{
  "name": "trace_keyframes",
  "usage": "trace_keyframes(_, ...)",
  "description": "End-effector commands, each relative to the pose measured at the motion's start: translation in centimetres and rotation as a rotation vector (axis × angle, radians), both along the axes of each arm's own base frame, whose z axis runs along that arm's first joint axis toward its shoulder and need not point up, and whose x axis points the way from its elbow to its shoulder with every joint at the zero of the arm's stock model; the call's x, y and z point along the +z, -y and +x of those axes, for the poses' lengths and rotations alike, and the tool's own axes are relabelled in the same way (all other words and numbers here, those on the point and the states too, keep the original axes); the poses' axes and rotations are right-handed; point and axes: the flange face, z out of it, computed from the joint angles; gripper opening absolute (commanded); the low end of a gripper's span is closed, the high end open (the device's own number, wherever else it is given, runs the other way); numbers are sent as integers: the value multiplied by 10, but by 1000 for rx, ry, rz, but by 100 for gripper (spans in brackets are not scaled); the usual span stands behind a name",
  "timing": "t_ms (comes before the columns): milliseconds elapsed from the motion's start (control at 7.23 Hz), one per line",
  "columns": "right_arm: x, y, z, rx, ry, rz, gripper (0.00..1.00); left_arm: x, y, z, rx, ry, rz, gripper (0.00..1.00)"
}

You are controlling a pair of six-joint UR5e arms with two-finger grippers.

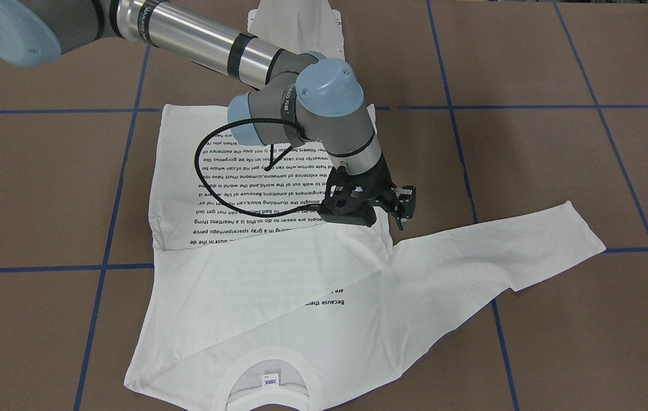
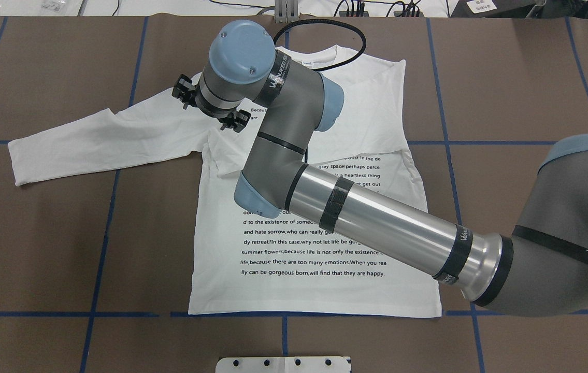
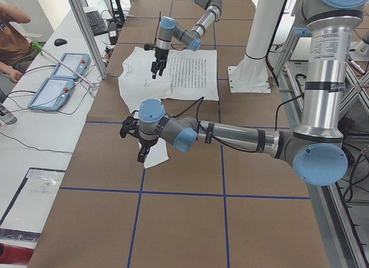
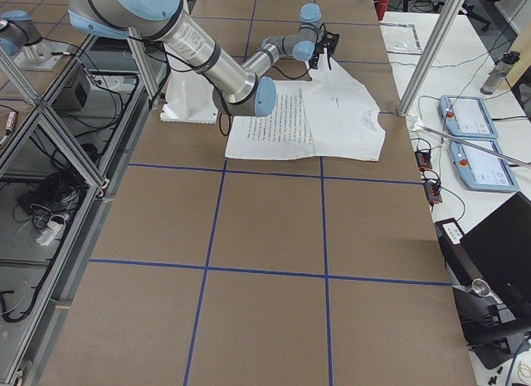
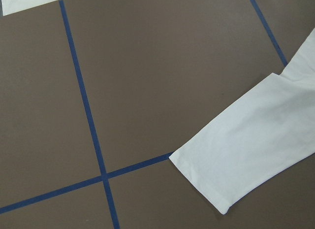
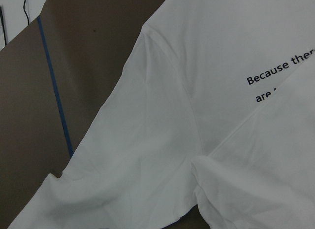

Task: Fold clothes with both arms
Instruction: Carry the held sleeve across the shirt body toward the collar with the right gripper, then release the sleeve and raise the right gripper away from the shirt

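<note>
The white long-sleeved T-shirt [image 1: 278, 274] lies flat on the brown table, print up, with its collar [image 1: 266, 365] on the side far from the robot. One sleeve is folded in across the chest. The other sleeve [image 2: 91, 140] lies stretched out to my left. My right arm reaches across the shirt [image 2: 387, 103]. My right gripper [image 1: 403, 220] hangs just above the armpit of the stretched sleeve; it looks open and holds nothing. My left gripper [image 3: 140, 158] hovers high above that sleeve's cuff [image 5: 251, 145]; it is open.
Blue tape lines [image 2: 283, 314] grid the table. The white pedestal base [image 3: 248, 78] stands behind the shirt's hem. A side bench with control tablets [image 3: 57, 78] and an operator's arm [image 3: 11, 17] lie beyond the collar end.
</note>
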Motion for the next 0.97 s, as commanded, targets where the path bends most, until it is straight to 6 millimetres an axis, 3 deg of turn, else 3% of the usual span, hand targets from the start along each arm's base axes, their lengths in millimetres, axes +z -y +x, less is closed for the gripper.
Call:
trace_keyframes(0,43,2,66,-16,29,-31,99,49,42,59,-12,-39,-75,100)
trace_keyframes(138,85,12,132,-41,37,-75,99,58,58,86,6,-38,-118,100)
trace_keyframes(277,119,23,185,-42,45,-107,99,69,61,107,34,-28,-143,98)
trace_keyframes(415,152,28,223,-72,35,-104,99,72,67,124,50,-24,-165,94)
trace_keyframes(554,170,31,233,-93,12,-68,99,75,64,135,53,-24,-190,90)
trace_keyframes(830,183,32,238,-90,1,-79,99,82,59,149,73,-16,-206,81)
